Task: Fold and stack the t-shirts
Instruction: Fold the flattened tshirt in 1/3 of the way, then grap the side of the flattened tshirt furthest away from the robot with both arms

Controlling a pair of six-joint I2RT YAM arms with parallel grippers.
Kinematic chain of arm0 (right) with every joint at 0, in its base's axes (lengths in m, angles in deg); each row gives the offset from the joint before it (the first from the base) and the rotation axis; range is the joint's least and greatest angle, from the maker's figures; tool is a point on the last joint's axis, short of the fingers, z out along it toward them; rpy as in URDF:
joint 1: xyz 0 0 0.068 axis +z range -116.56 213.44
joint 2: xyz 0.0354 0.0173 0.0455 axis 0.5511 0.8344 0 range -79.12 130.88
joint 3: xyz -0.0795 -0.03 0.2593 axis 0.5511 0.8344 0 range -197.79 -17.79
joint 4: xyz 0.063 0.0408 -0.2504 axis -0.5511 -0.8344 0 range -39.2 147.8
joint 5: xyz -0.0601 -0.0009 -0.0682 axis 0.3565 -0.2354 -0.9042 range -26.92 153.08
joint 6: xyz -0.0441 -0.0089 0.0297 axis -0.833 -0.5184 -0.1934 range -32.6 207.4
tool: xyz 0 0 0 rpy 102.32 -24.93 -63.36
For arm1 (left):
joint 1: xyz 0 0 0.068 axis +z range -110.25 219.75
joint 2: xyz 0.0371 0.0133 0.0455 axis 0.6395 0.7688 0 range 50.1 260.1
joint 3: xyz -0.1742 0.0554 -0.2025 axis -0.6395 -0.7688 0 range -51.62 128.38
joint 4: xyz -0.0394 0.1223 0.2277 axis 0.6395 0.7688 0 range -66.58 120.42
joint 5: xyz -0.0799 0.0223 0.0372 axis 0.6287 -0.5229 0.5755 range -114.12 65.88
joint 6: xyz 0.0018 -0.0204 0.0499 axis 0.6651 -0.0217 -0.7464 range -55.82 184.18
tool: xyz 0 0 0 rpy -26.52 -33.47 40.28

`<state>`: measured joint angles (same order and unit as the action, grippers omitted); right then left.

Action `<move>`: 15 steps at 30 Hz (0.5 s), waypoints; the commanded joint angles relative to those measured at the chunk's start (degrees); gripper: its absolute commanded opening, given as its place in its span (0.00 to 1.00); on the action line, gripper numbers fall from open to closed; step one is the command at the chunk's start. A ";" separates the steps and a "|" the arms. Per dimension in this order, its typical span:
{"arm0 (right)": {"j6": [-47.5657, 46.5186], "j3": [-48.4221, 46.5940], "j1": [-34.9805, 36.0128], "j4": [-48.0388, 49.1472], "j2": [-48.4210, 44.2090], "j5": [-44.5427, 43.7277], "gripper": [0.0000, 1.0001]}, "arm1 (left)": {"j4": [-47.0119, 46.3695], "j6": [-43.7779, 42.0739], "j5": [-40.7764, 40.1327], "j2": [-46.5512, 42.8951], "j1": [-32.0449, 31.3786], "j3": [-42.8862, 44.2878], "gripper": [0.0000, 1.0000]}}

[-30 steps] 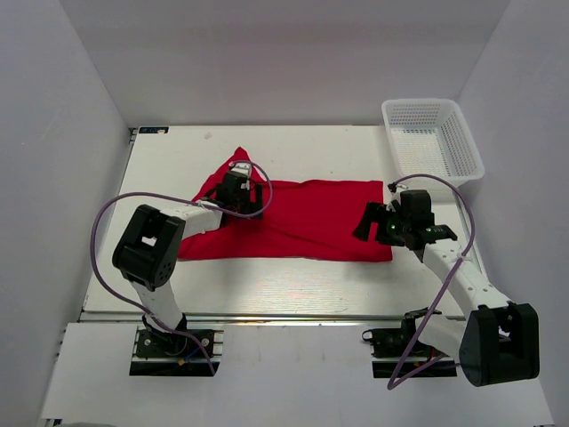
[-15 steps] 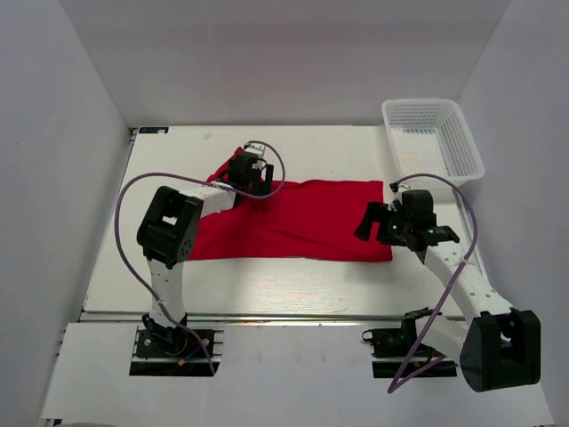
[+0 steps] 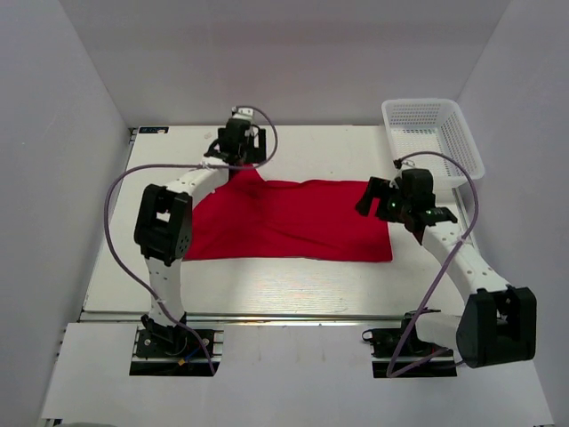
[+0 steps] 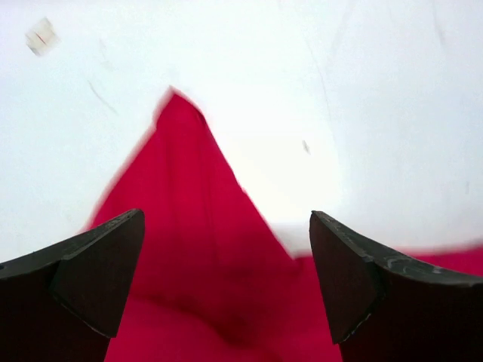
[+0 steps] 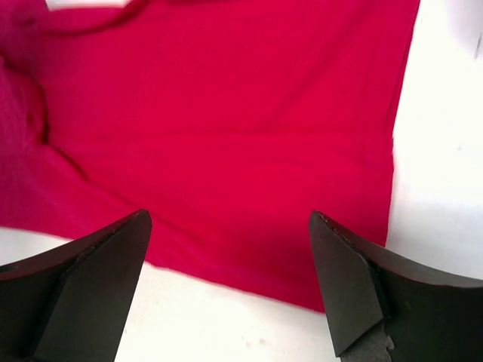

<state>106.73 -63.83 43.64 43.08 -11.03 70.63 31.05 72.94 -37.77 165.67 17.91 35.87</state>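
White walls close in a pale counter (image 3: 267, 285) with a faint wood grain. On it lies a red t-shirt (image 3: 293, 218) of thin, soft fabric, spread flat across the middle as a rough rectangle. Its near edge is straight, and its far left corner is drawn up into a narrow point.

The left arm (image 3: 191, 182) reaches to the far side of the counter. The left jaws hang above that pointed corner, spread wide and released. In the left wrist view the red peak (image 4: 196, 249) shows as a smooth triangle between two dark wedge-shaped tips, with bare counter beyond it.

The right arm (image 3: 453, 253) bends in over the shirt's right end. The right jaws are also wide apart and grasp nothing — below them the cloth (image 5: 226, 128) lies almost unwrinkled, its straight side edge running down the right.

A white plastic mesh basket (image 3: 469, 151) sits at the far right corner, apart from the shirt.
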 commanded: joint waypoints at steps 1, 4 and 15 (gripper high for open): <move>0.09 -4.84 0.17 5.31 3.00 -1.92 0.90 | 6.07 3.38 1.60 4.48 4.35 8.20 1.00; -0.70 -8.01 0.26 5.23 6.87 -2.72 0.90 | 7.30 3.99 4.50 8.61 6.02 14.87 1.00; -3.07 -13.11 0.00 4.26 14.69 -5.27 0.90 | 5.56 0.83 9.96 29.97 8.22 38.28 1.00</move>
<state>105.15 -74.26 43.68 46.18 2.92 66.61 38.16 75.25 -30.60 195.86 26.91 70.38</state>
